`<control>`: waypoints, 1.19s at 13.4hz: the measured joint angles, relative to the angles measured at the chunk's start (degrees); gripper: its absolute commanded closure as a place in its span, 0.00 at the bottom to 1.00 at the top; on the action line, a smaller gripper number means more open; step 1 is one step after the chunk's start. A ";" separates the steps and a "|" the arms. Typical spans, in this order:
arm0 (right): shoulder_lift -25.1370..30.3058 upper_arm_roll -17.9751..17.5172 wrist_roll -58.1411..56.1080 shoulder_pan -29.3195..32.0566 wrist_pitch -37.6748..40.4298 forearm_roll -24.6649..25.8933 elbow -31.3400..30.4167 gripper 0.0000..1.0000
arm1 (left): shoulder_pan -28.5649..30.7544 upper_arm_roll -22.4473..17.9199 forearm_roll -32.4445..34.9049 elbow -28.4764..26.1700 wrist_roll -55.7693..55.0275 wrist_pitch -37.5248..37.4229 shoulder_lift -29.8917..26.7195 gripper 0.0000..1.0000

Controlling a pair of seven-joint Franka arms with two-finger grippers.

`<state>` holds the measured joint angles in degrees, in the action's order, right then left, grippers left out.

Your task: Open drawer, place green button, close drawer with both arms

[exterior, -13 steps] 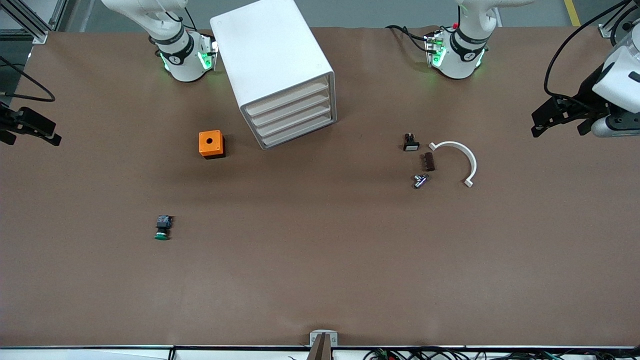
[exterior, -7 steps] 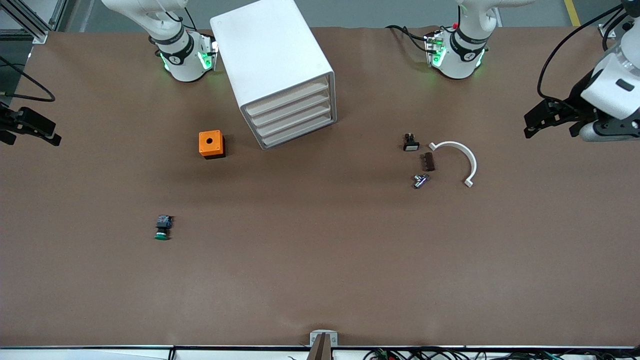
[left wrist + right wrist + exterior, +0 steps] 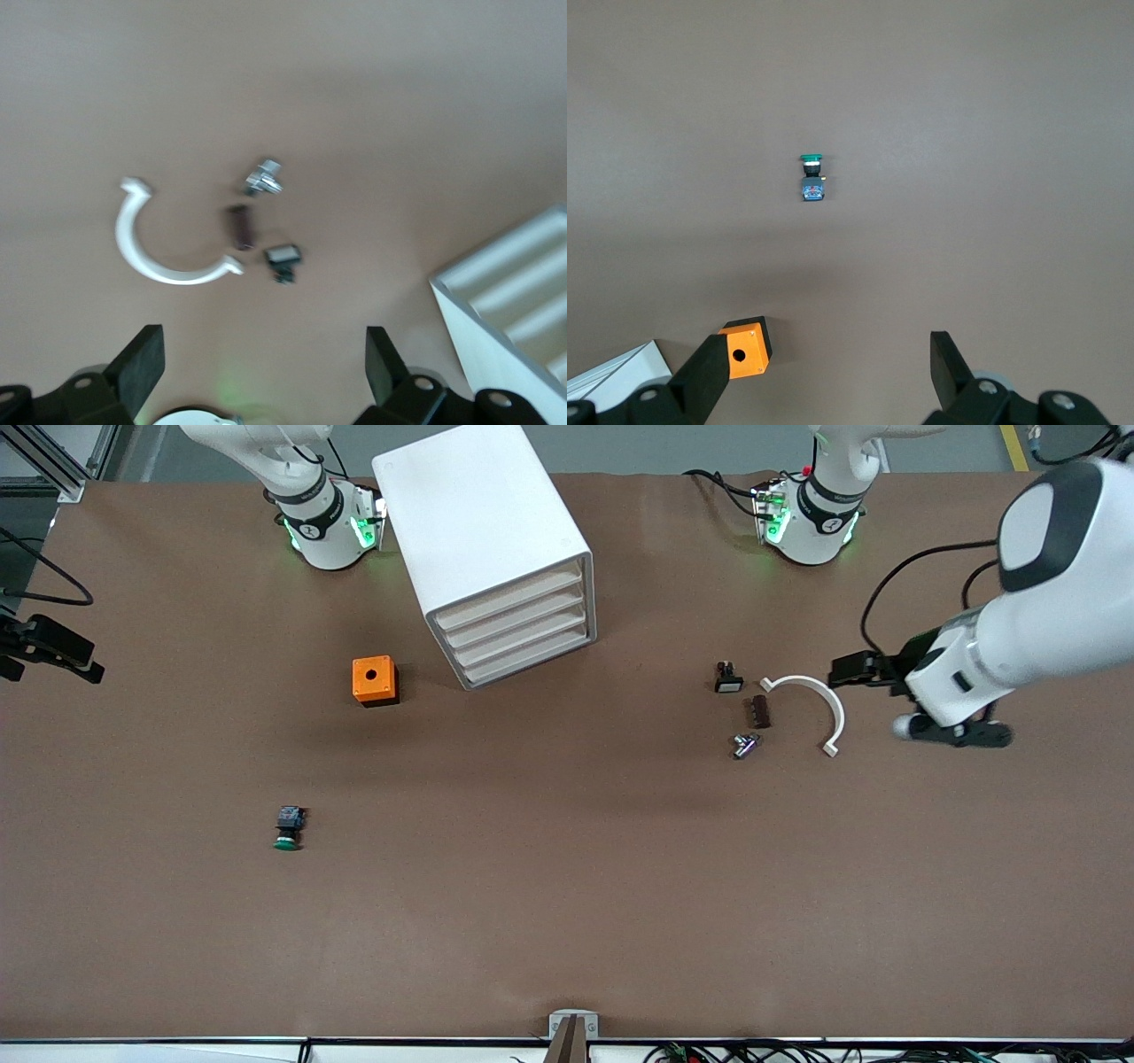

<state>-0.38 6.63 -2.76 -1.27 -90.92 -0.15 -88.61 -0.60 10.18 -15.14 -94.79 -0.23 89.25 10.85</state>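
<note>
The left gripper [image 3: 257,367] hangs open over the table near the white curved clip [image 3: 811,707]. The right gripper [image 3: 824,376] waits, open, at its table end. All 4 drawers [image 3: 518,631] seem shut; the button [image 3: 288,827] lies alone.

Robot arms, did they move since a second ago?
Yes. The left gripper swung in from the table's edge and now hangs open beside the white curved clip, holding nothing. The right gripper waits open at its own end. The button, cabinet and orange cube stayed put.
</note>
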 measured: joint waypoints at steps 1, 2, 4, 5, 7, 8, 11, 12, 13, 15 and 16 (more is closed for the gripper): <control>-0.10 -0.02 0.00 -0.04 0.00 0.00 0.02 0.00 | -0.01 1.00 -2.22 -0.20 2.77 -0.05 2.29 0.00; -0.33 -0.06 0.00 -0.10 0.00 0.00 0.02 0.00 | -0.04 2.51 -3.54 -0.24 4.20 0.18 4.59 0.00; -1.23 -0.17 0.00 -0.33 -0.01 0.00 0.04 0.00 | -0.14 6.41 -5.51 -0.23 5.26 2.20 8.65 0.00; -1.91 -0.21 0.00 -0.77 -0.01 0.00 0.03 0.00 | -0.29 8.46 -6.20 -0.23 5.45 4.12 10.43 0.00; -3.94 -0.26 0.07 -1.71 0.18 0.00 -0.10 0.00 | -1.19 12.00 -6.79 -0.25 5.50 9.03 13.84 0.00; -5.40 -0.29 0.08 -2.13 0.16 0.00 -0.19 0.00 | -2.15 13.24 -7.26 -0.30 5.50 12.05 15.63 0.00; -10.13 -0.32 3.06 -4.14 -1.05 0.00 -0.27 0.00 | -4.97 15.30 -13.55 -1.68 6.82 20.95 20.73 0.00; -11.52 -0.34 4.91 -4.97 -2.14 0.00 -0.52 0.00 | -5.36 15.92 -17.37 -2.50 8.90 23.11 22.40 0.00; -12.62 -0.35 6.30 -5.81 -3.78 -0.01 -1.24 0.00 | -5.51 16.34 -22.04 -3.57 11.66 24.93 23.93 0.00; -13.89 -0.36 7.61 -6.84 -9.52 -0.01 -4.72 0.00 | -5.56 16.65 -33.40 -6.50 20.44 27.30 26.48 0.00; -14.13 -0.35 7.77 -6.91 -12.81 0.00 -7.09 0.00 | -5.70 16.69 -38.93 -8.08 25.64 27.82 27.71 0.00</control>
<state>-14.51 6.28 5.01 -8.18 -103.73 -0.16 -95.70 -6.30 26.88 -54.07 -102.87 25.41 117.07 38.56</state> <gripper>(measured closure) 0.000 0.000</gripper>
